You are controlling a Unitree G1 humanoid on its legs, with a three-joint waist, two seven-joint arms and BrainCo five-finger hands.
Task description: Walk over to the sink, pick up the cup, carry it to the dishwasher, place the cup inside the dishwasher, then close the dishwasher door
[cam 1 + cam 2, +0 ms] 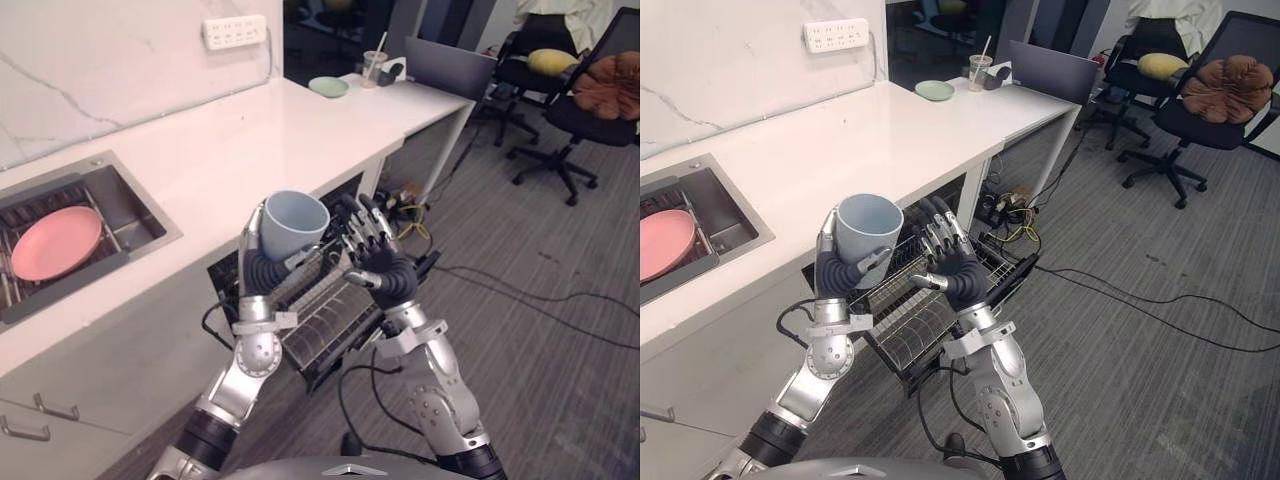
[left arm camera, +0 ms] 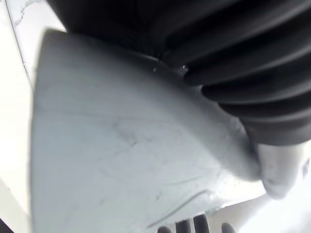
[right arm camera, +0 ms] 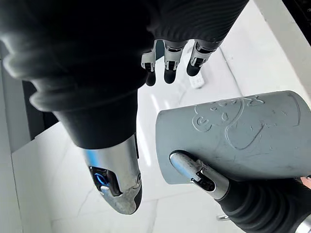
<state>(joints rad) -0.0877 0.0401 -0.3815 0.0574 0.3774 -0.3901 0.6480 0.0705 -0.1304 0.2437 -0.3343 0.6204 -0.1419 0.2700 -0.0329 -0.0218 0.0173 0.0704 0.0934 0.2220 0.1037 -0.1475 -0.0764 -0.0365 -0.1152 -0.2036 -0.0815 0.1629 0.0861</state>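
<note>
Cup [image 1: 296,222], pale grey-blue, stands upright with its mouth up in the left hand [image 1: 262,268], which is raised in the air just off the counter's [image 1: 250,140] front edge. The hand's fingers wrap its far side. In the right wrist view the thumb [image 3: 194,172] lies across its wall. The right hand [image 1: 378,262] is raised just beside the cup, palm toward it, with its fingers [image 3: 169,63] straight, slightly spread and holding nothing; I cannot tell whether they touch the cup.

Below both hands the dishwasher's wire rack [image 1: 325,318] stands out from under the counter. The sink [image 1: 140,215] is set into the counter's left end, with a pink plate [image 1: 57,242] lying in it. At the counter's far right corner are a green plate [image 1: 328,87], a drink with a straw [image 1: 374,68] and a laptop [image 1: 448,68]. A socket strip [image 1: 234,32] is fixed on the wall above the counter's back edge.
</note>
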